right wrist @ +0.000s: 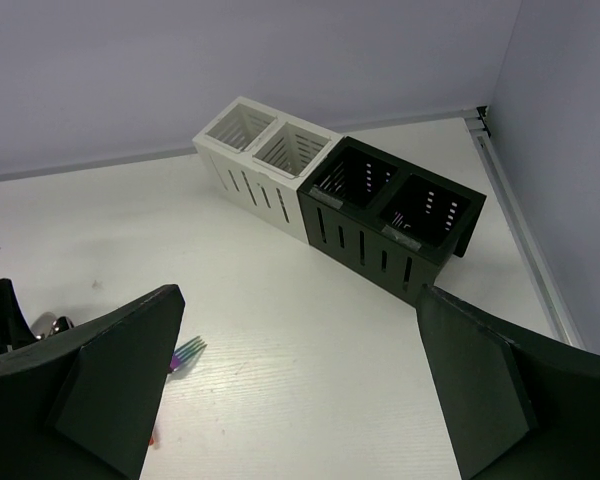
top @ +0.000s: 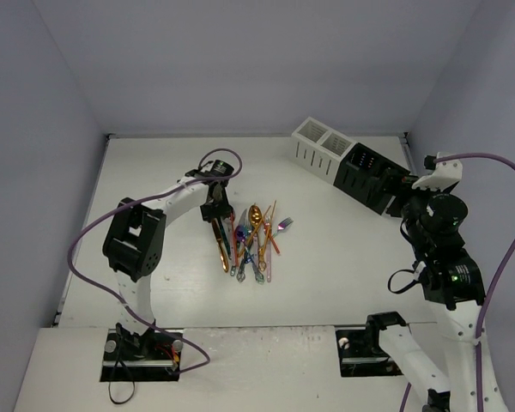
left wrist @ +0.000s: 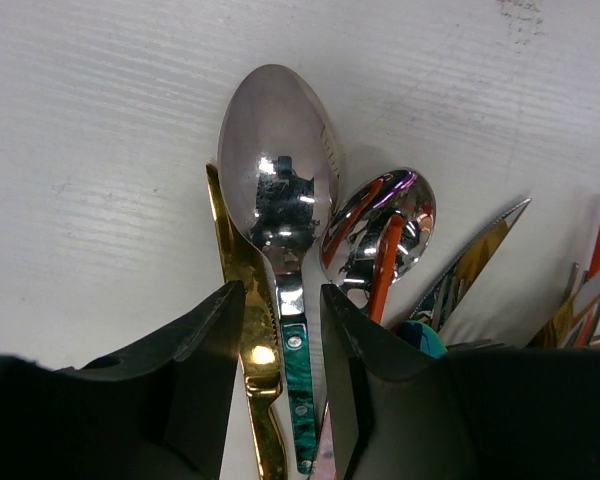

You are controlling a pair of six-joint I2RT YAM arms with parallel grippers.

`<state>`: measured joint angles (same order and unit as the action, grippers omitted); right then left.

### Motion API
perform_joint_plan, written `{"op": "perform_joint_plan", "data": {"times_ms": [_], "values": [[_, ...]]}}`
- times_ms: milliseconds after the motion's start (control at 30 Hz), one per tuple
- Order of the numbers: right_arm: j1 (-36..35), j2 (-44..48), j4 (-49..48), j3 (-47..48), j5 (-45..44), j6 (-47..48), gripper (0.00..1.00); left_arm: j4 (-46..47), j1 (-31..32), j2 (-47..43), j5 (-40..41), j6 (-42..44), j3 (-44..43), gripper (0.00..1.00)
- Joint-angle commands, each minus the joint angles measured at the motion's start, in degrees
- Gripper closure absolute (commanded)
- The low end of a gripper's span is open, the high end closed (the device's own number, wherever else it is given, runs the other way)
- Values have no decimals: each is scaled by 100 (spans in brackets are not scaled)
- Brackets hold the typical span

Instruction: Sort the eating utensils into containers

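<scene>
The eating utensils lie in a loose pile [top: 251, 240] at mid-table. My left gripper [top: 215, 210] is down on the pile's left edge. In the left wrist view its jaws [left wrist: 282, 290] stand narrow around a gold knife [left wrist: 263, 352] and the green-handled neck of a silver spoon [left wrist: 277, 160]. The left finger is against the knife; a thin strip of table shows beside the right finger. The containers, a white caddy [right wrist: 260, 160] and a black caddy [right wrist: 380, 215], stand in a row at the back right. My right gripper [right wrist: 295, 330] hovers wide open in front of them, holding nothing.
A second spoon [left wrist: 385, 220], an orange handle [left wrist: 385, 265] and a knife blade [left wrist: 480, 250] crowd the left gripper's right side. An iridescent fork [right wrist: 188, 350] lies at the pile's right edge. The right arm [top: 438, 223] sits close to the black caddy [top: 369, 176].
</scene>
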<state>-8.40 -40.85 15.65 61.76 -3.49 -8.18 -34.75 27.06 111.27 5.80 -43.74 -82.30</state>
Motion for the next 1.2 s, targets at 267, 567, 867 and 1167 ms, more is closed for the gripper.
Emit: {"op": "perform_joint_plan", "data": {"times_ms": [267, 567, 867, 1167], "values": [[-48, 130, -335, -120, 86, -43, 0, 135, 124, 308, 334, -478, -260, 72], [-56, 157, -324, -208, 104, 9, 0, 127, 132, 517, 384, -426, -485, 91], [-56, 118, -317, -148, 274, 66, 0, 118, 124, 331, 737, 142, -1065, 100], [-74, -17, -326, -2, 654, 150, 0, 210, -8, 91, 1378, 992, -1528, 100]]}}
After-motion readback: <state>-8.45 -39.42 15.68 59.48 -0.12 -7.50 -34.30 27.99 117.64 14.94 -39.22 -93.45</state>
